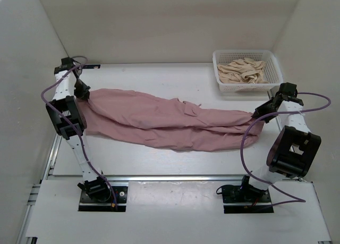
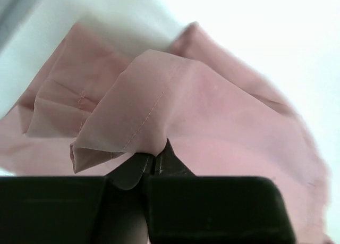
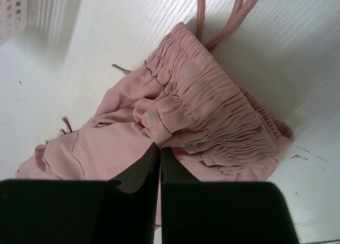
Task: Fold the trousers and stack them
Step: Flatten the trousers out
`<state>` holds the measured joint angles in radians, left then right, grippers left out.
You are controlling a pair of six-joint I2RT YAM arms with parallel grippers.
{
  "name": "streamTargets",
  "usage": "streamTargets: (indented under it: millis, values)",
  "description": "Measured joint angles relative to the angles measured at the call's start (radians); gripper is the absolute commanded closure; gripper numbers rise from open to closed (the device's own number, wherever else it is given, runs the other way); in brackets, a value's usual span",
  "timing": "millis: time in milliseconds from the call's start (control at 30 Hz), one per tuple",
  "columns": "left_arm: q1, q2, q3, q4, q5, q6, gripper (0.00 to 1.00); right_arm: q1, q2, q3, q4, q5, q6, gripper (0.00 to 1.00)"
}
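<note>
The dusty-pink trousers [image 1: 170, 122] lie stretched across the table from left to right, with both legs side by side and wrinkled. At their left end my left gripper [image 1: 84, 93] is shut on a stitched fold of the fabric [image 2: 143, 111]; its jaws [image 2: 154, 158] meet with cloth pinched at the tips. My right gripper [image 1: 258, 115] is shut on the gathered waistband [image 3: 212, 111] at the right end, fingertips [image 3: 160, 148] closed on a ruffled edge. The drawstring cords [image 3: 234, 10] trail off beyond the waist.
A white slatted basket [image 1: 244, 52] stands at the back right and holds crumpled beige cloth [image 1: 243, 71]. White walls close in the table on the left, back and right. A purple cable [image 1: 247, 143] loops beside the right arm.
</note>
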<state>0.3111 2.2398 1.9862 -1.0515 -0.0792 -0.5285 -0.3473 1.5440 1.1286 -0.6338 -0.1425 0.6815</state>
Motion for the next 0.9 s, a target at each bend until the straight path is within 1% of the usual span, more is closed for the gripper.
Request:
streamTargets:
  millis: [67,233,267,300,333,367,400,433,467,667,700,767,800,833,867,900]
  values:
    - [0.0,-0.015,0.061,-0.009,0.01,-0.002,0.9,0.0,0.003,0.0,0.001,-0.004,0.0,1.0]
    - [-0.005,-0.026,0.28,-0.031,0.068,-0.01,0.9,0.001,0.003,0.0,0.001,-0.022,0.005,1.0]
    - [-0.007,-0.026,0.323,-0.034,0.084,-0.011,0.88,0.001,0.003,0.0,0.001,-0.022,0.008,1.0]
    - [-0.008,-0.026,0.353,-0.032,0.097,-0.011,0.79,0.001,0.003,0.0,0.001,-0.021,0.01,1.0]
    - [-0.01,-0.026,0.378,-0.032,0.109,-0.011,0.53,0.001,0.003,0.0,0.001,-0.021,0.011,1.0]
    - [-0.011,-0.026,0.396,-0.027,0.119,-0.011,0.34,0.001,0.003,0.0,0.001,-0.021,0.012,1.0]
    - [-0.012,-0.026,0.401,-0.019,0.126,-0.005,0.19,0.001,0.003,0.0,0.001,-0.018,0.014,1.0]
    - [-0.012,-0.026,0.401,-0.016,0.132,-0.009,0.08,0.001,0.003,0.0,0.001,-0.016,0.014,1.0]
    - [-0.011,-0.023,0.399,-0.015,0.136,-0.014,0.01,0.0,0.003,0.0,0.001,-0.013,0.015,1.0]
    - [-0.01,-0.008,0.334,-0.013,0.156,-0.014,0.01,0.0,0.003,0.0,0.001,-0.005,0.016,1.0]
    - [-0.01,-0.008,0.309,-0.013,0.153,-0.011,0.01,0.0,0.003,0.0,0.0,-0.002,0.016,0.98]
    - [-0.009,-0.017,0.24,-0.01,0.137,-0.008,0.02,0.0,0.003,0.0,0.0,0.002,0.016,0.71]
    - [-0.009,-0.024,0.197,-0.005,0.128,-0.008,0.02,0.0,0.003,0.0,-0.002,0.005,0.018,0.52]
    - [-0.009,-0.04,0.136,0.003,0.113,-0.006,0.02,0.0,0.002,0.0,-0.003,0.009,0.019,0.24]
    - [-0.009,-0.051,0.09,0.002,0.106,-0.006,0.02,0.0,-0.001,0.0,-0.005,0.016,0.021,0.16]
    - [-0.007,-0.065,0.038,0.005,0.096,-0.004,0.0,0.0,-0.006,0.0,-0.01,0.027,0.017,0.11]
